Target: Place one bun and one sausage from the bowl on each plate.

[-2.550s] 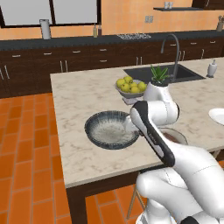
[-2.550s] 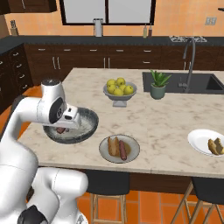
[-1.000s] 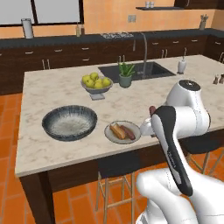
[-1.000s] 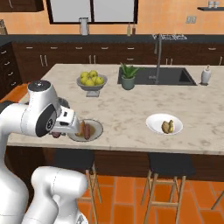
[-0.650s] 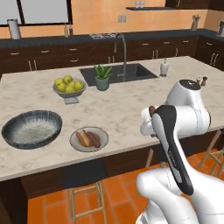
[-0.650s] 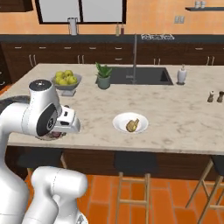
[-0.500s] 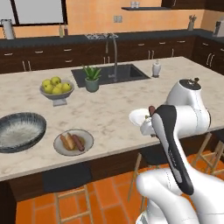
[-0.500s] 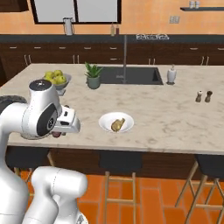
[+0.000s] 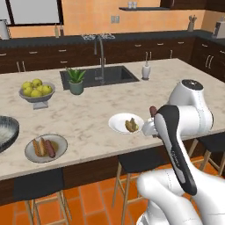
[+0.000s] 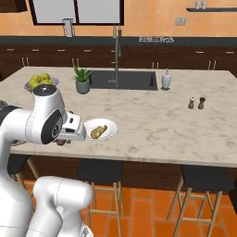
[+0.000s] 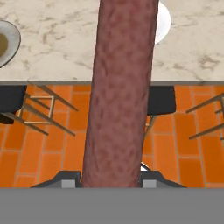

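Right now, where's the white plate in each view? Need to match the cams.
Left base view: white plate at centre, near the counter's front edge, a bun on it, just left of the end effector shut on the sausage.
Right base view: white plate left of centre, right of the end effector.
Hand view: its white rim peeks out at top, right of the sausage.
Shared landmark: the potted plant beside the sink.
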You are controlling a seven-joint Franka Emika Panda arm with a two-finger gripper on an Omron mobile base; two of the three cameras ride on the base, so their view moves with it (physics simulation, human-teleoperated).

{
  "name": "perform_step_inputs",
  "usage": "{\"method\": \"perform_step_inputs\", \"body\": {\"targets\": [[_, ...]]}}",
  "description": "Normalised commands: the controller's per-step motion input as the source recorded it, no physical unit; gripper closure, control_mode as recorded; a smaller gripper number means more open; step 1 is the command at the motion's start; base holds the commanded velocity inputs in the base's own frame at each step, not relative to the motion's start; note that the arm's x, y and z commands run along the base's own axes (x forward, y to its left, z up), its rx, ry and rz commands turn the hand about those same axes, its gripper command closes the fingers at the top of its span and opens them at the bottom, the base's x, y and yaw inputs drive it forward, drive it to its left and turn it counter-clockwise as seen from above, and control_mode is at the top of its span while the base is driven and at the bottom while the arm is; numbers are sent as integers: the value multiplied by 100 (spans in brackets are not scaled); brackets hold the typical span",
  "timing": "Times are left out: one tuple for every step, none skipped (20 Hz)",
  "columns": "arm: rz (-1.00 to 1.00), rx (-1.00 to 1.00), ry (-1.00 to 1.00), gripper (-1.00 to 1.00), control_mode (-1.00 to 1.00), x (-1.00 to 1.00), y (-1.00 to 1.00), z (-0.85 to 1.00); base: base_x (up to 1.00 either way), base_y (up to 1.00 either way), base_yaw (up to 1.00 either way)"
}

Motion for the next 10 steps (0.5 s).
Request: {"method": "perform_step_inputs", "body": {"targets": [[0, 0, 0, 100, 100, 0, 0, 0, 22, -27, 17], [0, 0, 0, 100, 100, 0, 0, 0, 25, -26, 17], [0, 0, 0, 100, 100, 0, 0, 0, 37, -26, 17], [0, 0, 0, 100, 100, 0, 0, 0, 50, -26, 17], [0, 0, 0, 100, 100, 0, 0, 0, 59, -23, 17], [0, 0, 0, 100, 100, 0, 0, 0, 59, -24, 17], [0, 0, 0, 100, 100, 0, 0, 0, 57, -24, 17], [0, 0, 0, 100, 100, 0, 0, 0, 55, -25, 17], [0, 0, 0, 100, 100, 0, 0, 0, 56, -25, 15], [0, 0, 0, 100, 100, 0, 0, 0, 59, -17, 13]]}}
